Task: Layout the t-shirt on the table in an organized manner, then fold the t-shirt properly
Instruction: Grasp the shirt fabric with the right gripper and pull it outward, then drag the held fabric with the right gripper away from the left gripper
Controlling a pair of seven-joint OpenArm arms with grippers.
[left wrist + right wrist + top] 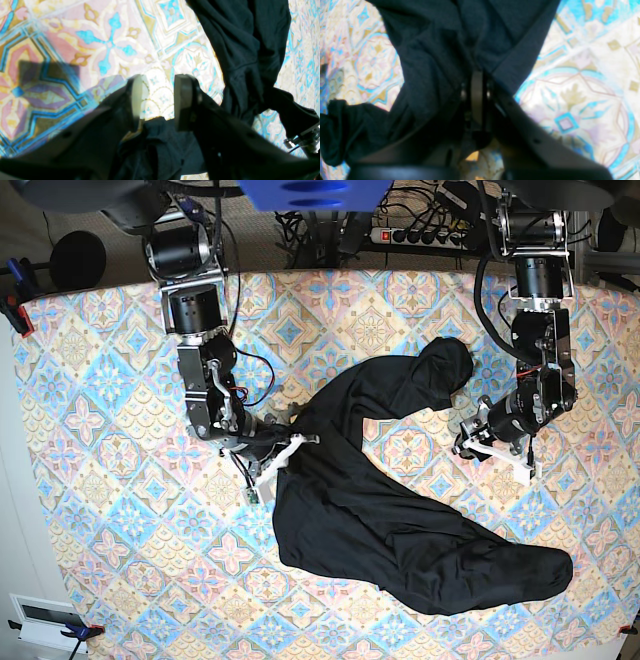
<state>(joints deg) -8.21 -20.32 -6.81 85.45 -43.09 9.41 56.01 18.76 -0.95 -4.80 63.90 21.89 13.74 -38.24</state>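
The black t-shirt lies crumpled and stretched diagonally across the patterned table, with one bunched end at the back. My right gripper, on the base view's left, is shut on the shirt's left edge. Its wrist view shows the fingers pressed together with the black fabric bunched around them. My left gripper is open just right of the shirt's bunched end. In its wrist view the tablecloth shows between the fingers and the shirt lies to the right.
A power strip and cables lie beyond the table's back edge. A clamp holds the cloth at the left edge. A white box sits off the table's front left corner. Patterned cloth surrounds the shirt on all sides.
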